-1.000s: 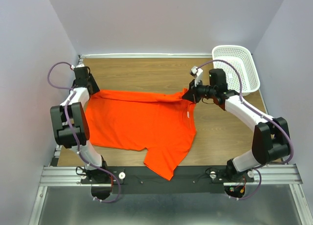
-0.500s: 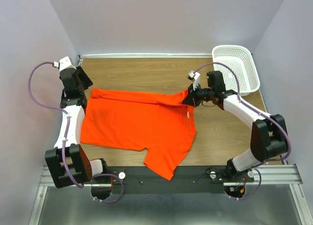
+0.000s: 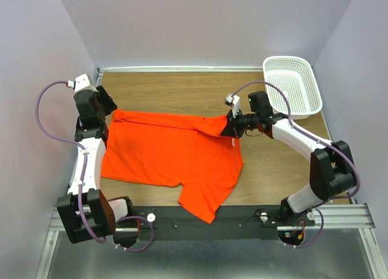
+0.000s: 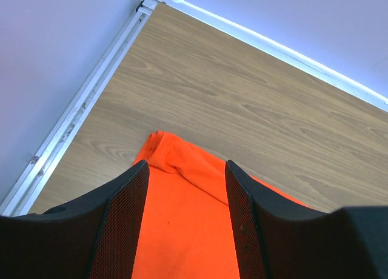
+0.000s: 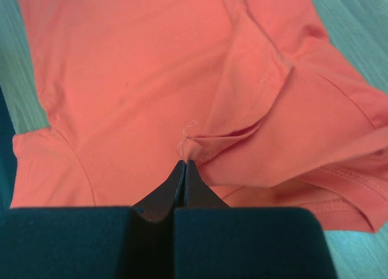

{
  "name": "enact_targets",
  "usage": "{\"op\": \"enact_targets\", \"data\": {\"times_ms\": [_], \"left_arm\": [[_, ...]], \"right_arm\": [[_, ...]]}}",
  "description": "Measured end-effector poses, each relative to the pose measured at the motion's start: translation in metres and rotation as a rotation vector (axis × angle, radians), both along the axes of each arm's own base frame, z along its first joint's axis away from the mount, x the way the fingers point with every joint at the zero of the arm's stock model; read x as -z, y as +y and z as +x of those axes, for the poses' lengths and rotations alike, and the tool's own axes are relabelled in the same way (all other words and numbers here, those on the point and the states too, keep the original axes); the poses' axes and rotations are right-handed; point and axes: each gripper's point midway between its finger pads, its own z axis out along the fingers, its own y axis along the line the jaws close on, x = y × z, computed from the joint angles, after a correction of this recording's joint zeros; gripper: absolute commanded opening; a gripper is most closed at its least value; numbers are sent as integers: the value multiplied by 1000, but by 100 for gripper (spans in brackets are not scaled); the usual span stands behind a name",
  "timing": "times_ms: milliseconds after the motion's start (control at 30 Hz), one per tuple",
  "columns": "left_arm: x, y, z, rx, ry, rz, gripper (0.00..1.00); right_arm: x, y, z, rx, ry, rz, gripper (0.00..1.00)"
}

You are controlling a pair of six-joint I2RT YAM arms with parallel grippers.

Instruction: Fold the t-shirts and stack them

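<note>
The bright orange t-shirt (image 3: 176, 151) lies spread across the wooden table, one sleeve hanging toward the near edge. My left gripper (image 3: 108, 111) hovers open over the shirt's far left corner (image 4: 162, 147). Its two mesh-faced fingers (image 4: 124, 218) stand wide apart with orange cloth (image 4: 182, 230) showing between and below them, and nothing is gripped. My right gripper (image 3: 229, 126) is shut on a pinched fold of the t-shirt's far right edge (image 5: 195, 142). That edge is lifted and drawn into a ridge, with the jaw tips (image 5: 183, 165) pressed together on the cloth.
A white perforated basket (image 3: 292, 85) stands at the far right corner of the table. Bare wood (image 3: 182, 91) lies beyond the shirt, bounded by the back wall rail (image 4: 260, 45) and the left rail (image 4: 79, 109).
The left arm has lifted its gripper higher over the shirt's far left corner. The right gripper has pulled its pinched edge a little toward the near edge.
</note>
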Motion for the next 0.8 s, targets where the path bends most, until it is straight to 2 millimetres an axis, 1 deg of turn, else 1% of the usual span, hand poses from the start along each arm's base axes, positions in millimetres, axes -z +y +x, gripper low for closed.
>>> {"op": "enact_targets", "data": {"times_ms": [167, 267, 800], "left_arm": [[-1, -1, 0, 8, -3, -1, 61], [-1, -2, 0, 10, -2, -2, 61], [0, -3, 0, 16, -2, -3, 61]], "right_arm": [[1, 13, -10, -38, -1, -7, 0], [2, 16, -13, -49, -2, -11, 1], [6, 18, -20, -70, 4, -31, 1]]}}
